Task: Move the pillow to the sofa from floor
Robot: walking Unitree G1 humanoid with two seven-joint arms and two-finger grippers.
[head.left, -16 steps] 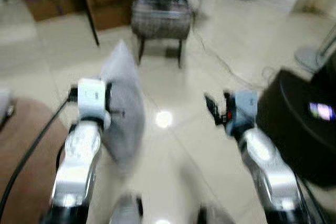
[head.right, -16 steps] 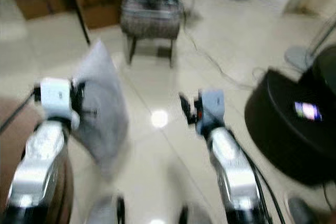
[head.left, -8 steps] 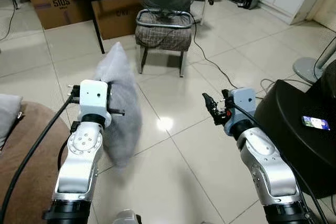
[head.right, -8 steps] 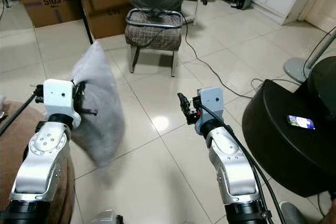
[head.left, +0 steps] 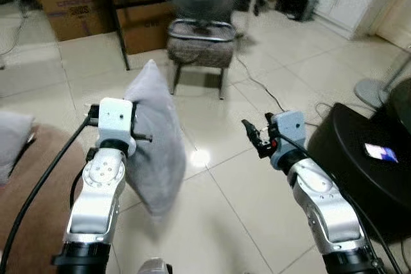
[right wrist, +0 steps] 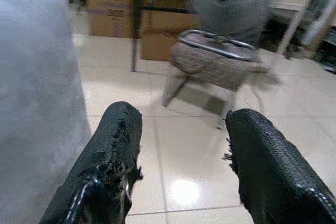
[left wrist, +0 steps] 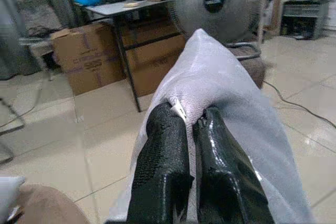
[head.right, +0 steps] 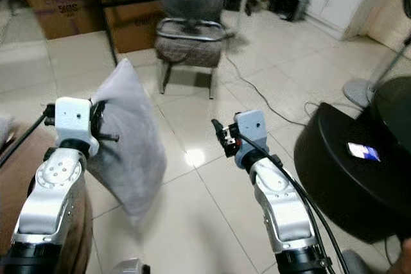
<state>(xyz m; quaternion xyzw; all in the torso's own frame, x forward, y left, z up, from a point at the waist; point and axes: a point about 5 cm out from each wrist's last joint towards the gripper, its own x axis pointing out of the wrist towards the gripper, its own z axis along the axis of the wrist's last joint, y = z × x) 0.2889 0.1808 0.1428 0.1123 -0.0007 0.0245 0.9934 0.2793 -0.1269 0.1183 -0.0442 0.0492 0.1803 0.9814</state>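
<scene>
Here, pillow [head.left: 157,139] hangs pinched in left tool [left wrist: 190,129].

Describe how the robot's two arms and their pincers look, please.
Both arms are shiny silver with rounded segments. The left arm ends in a white boxy wrist block, and a black cable runs along it. The right arm ends in a pale blue-grey block. Each pincer has two long black textured fingers.

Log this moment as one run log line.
left claw: shut on pillow, held off floor | right claw: open, empty | sofa: to robot's left
</scene>
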